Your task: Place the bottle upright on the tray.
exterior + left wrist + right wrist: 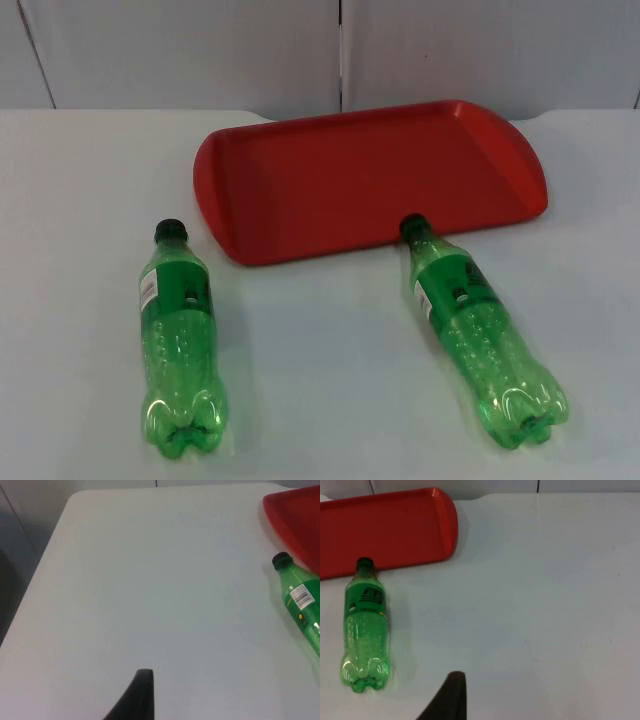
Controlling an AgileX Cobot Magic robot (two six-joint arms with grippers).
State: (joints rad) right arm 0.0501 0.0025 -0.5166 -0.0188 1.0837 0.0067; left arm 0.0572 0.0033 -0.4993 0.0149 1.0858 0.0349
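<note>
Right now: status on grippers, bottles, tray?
Both grippers back off the table, waiting. Left bottle and right bottle lying flat, caps toward red tray. Nothing on the tray.

Two green bottles lie flat — left bottle (180,345) at seven o'clock, right bottle (480,335) touching the red tray (300,175) at five.

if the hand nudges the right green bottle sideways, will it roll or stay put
The clear green plastic bottle lies on its round side on the smooth white table, so it will probably roll. It looks empty, so likely light and easily dented. Its black cap sits at the red plastic tray edge, which may make it pivot.
</note>
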